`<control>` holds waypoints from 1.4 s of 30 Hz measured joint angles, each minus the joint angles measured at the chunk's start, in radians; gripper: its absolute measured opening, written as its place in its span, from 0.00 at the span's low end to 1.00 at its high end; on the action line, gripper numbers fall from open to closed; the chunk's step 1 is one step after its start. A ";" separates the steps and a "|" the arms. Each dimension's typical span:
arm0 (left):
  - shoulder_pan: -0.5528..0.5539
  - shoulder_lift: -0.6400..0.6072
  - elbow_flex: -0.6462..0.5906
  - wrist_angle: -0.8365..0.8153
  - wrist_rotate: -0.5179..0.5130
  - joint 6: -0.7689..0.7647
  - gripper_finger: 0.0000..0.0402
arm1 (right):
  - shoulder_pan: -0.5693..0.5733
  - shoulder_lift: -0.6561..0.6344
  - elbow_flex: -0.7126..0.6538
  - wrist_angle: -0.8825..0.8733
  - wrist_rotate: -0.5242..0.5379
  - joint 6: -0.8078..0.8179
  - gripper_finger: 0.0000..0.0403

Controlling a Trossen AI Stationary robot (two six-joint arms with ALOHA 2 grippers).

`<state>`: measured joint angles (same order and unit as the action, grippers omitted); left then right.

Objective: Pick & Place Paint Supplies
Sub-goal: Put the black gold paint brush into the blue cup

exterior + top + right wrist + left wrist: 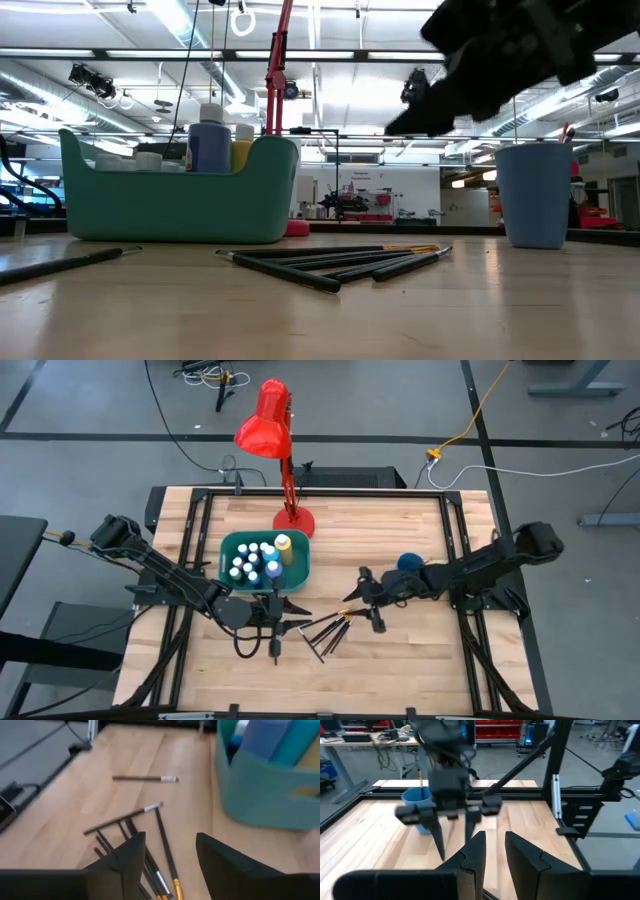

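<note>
Several thin dark brushes (330,630) lie in a loose heap on the wooden table, also seen in the low view (340,262) and the right wrist view (125,827). One single brush (145,778) lies apart, nearer the left arm (275,643). White-capped paint bottles (255,560) and a yellow bottle (284,546) stand in the teal bin (300,565). My right gripper (357,596) hovers open above the heap (170,851). My left gripper (296,606) is open in front of the bin (495,847). Both hold nothing.
A blue cup (408,563) with one brush standing in it (421,777) sits beside the right arm. A red desk lamp (285,460) stands behind the bin. Black rails frame the table. Bare wood lies along the near edge.
</note>
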<state>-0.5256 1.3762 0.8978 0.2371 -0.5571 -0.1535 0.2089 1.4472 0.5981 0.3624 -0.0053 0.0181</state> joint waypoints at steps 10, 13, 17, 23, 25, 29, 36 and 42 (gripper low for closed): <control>0.000 0.000 0.000 0.001 -0.007 0.000 0.20 | -0.009 0.217 0.085 0.004 -0.014 0.005 0.46; 0.000 0.000 0.000 0.000 -0.007 0.000 0.20 | -0.022 0.266 0.097 0.006 -0.012 0.004 0.46; 0.000 0.000 0.000 -0.001 -0.007 -0.015 0.20 | -0.026 0.328 0.099 0.005 -0.011 -0.001 0.46; 0.000 0.000 0.000 -0.001 -0.007 -0.026 0.20 | -0.026 0.392 0.101 0.027 0.028 -0.028 0.46; 0.000 0.000 0.000 0.000 -0.007 -0.026 0.20 | -0.029 0.407 0.102 0.039 0.054 -0.030 0.46; 0.000 0.000 0.000 0.000 -0.007 -0.027 0.20 | -0.040 0.410 0.102 0.055 0.034 -0.027 0.46; 0.000 0.000 0.000 0.000 -0.007 -0.027 0.20 | -0.044 0.412 0.101 0.070 0.026 -0.060 0.46; 0.000 0.000 0.000 0.000 -0.006 -0.027 0.20 | -0.045 0.410 0.102 0.055 0.020 -0.065 0.46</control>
<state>-0.5255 1.3762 0.8978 0.2371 -0.5632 -0.1802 0.1638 1.8572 0.6998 0.4177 0.0143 -0.0468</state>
